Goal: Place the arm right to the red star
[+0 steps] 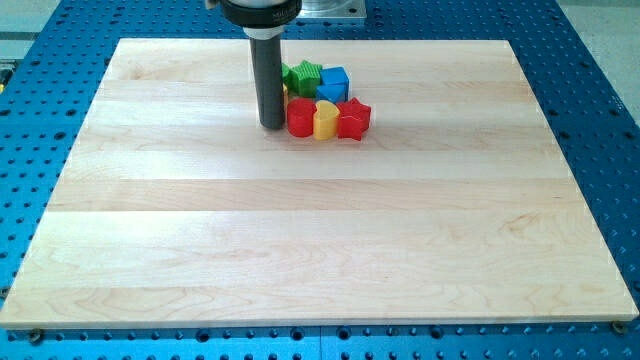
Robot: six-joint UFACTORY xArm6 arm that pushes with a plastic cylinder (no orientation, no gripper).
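Near the view's top, on the pale wooden worktop (300,230), my tip (271,126) stands just left of a red round block (300,117). A yellow block (325,119) and the red star (353,118) follow rightward, touching in a row. Behind sit a green star (303,75) and blue cube (333,82). The rod (269,80) hides whatever lies directly behind it; the arm's head is cut off. There is no claw to report, and no writing is legible

Red star (354,119): small, flat on wooden board nr view's top, at right end of a 3-block row, touching its neighbour on view's left. My tip (271,125) sits well left of it.
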